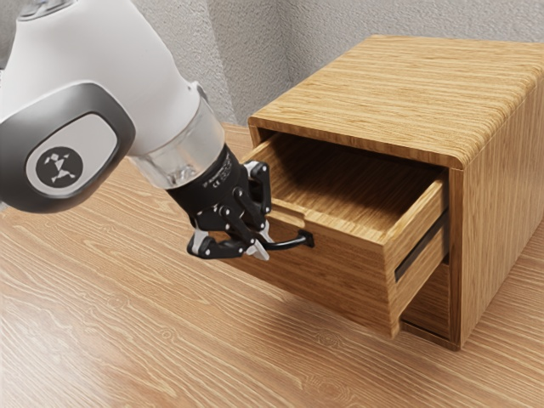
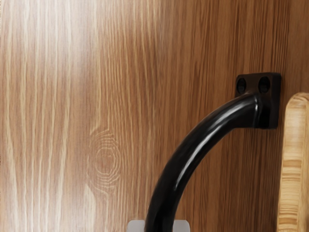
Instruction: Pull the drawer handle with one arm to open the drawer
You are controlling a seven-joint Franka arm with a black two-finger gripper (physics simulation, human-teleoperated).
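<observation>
One drawer (image 1: 340, 268), the upper one of a wooden cabinet (image 1: 425, 93) standing on the desk (image 1: 127, 331), is pulled partly out toward the exterior view's left, with its wooden inside showing. The black pincer (image 1: 240, 246) on the white arm (image 1: 102, 102) is clenched on the drawer's curved black handle (image 1: 291, 244). In the wrist view the handle (image 2: 193, 159) arcs from its mounting plate (image 2: 259, 99) on the drawer front toward the hand.

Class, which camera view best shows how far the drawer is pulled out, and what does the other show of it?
The exterior view: the drawer stands partly out of the cabinet, its inside visible, the gripper at the handle. The wrist view shows its front panel close up behind the handle.
</observation>
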